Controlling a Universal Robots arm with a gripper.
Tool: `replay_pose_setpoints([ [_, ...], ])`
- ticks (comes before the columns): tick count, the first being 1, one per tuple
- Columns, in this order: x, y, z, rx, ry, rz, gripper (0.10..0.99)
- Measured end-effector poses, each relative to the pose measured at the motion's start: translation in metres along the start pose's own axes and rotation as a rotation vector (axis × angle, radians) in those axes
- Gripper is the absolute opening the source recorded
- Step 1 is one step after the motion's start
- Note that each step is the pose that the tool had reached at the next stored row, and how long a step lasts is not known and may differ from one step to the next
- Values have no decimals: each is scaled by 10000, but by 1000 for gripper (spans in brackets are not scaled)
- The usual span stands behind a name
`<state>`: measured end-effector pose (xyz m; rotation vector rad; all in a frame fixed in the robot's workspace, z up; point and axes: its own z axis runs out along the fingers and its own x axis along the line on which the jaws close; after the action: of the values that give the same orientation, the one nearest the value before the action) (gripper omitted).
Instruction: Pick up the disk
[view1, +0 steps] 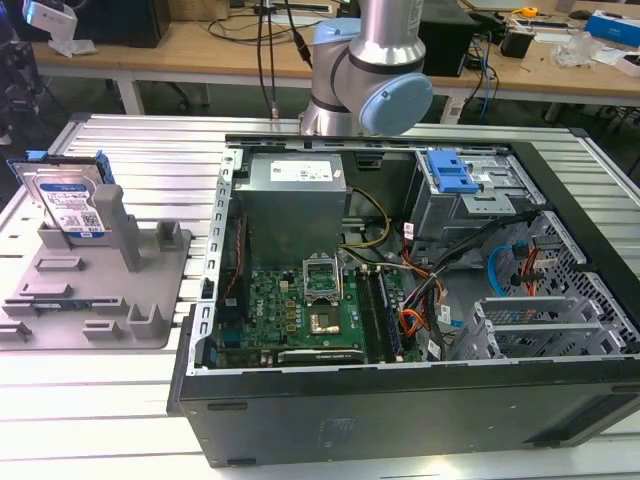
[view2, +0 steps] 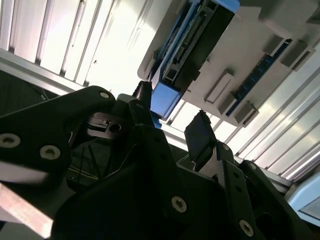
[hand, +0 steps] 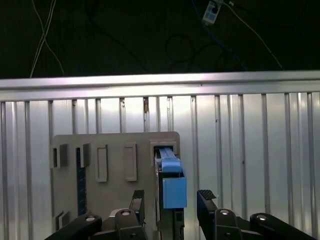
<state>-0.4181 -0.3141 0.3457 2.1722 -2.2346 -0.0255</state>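
Blue-railed disk (hand: 173, 187) standing in grey holder (hand: 115, 145), aligned with spread tool (hand: 172, 196), untouched.

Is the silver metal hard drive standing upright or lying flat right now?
Upright: the silver metal hard drive stands on edge in the grey plastic holder, label showing.

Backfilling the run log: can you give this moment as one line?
tool: open, lined up over disk, not gripping | disk: upright in grey holder, not lifted
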Motion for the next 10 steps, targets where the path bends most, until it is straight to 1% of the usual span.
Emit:
replay_pose_setpoints([
  [3, 0, -4, 37, 1, 16, -29, 541],
  [7, -1, -6, 108, 3, 37, -60, 541],
  [10, -3, -7, 152, 4, 77, -78, 541],
])
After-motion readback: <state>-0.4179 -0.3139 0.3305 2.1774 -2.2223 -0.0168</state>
